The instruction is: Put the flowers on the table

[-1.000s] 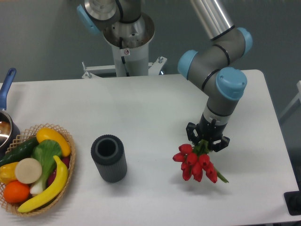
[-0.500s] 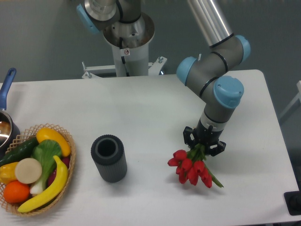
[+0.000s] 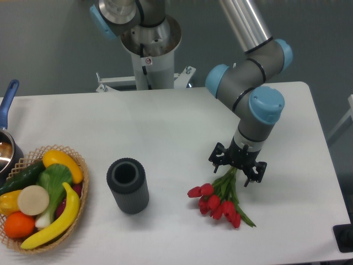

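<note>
Flowers (image 3: 216, 202) lie flat on the table (image 3: 165, 127) near its front right corner, stems toward the gripper (image 3: 237, 168), whose jaws stand spread above them, apparently releasing.

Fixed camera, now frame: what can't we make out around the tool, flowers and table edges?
- Tool: the camera looks down past the wrist, so contact with the flowers' stem tops is unclear.
- Pale string on the flowers: too small to see.
- Pot: cut off by the left edge.
- Dark object: cut off by the right edge.
</note>
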